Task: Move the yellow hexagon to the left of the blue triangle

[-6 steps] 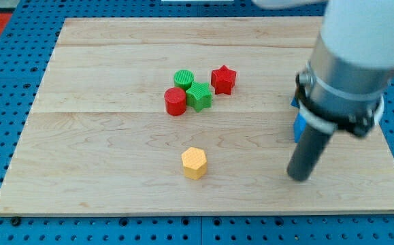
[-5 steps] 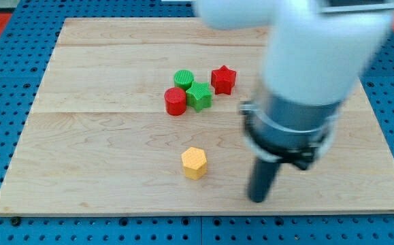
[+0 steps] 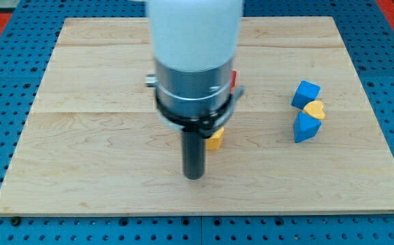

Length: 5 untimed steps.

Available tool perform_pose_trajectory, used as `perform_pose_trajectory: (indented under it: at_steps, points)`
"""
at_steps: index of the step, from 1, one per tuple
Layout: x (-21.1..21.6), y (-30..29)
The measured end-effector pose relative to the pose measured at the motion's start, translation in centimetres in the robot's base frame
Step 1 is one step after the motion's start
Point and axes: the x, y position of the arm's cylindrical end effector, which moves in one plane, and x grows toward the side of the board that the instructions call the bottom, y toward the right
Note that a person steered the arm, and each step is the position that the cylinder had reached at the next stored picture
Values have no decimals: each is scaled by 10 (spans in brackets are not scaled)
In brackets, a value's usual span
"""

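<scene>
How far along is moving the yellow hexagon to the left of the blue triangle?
Done: the yellow hexagon has moved a little to the right and back. In hand: my tip sits just left of and below the yellow hexagon, which the arm mostly hides. Left: the hexagon is well left of the blue triangle, so it still needs pushing right, next to it.

The wooden board (image 3: 81,136) carries a yellow hexagon (image 3: 215,139), blue triangle (image 3: 305,127), blue cube (image 3: 306,92), and small yellow block (image 3: 314,109).

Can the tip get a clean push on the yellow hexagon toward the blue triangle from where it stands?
Probably yes: my tip sits just left of the yellow hexagon, with bare board up to the blue triangle.
</scene>
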Motion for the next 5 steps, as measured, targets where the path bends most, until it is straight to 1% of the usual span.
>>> perform_pose_trajectory:
  at_steps: [1,2,3,4,5]
  points:
    - [-43,0]
    - [-77,1]
    - [-66,48]
    - [-52,30]
    - [-55,67]
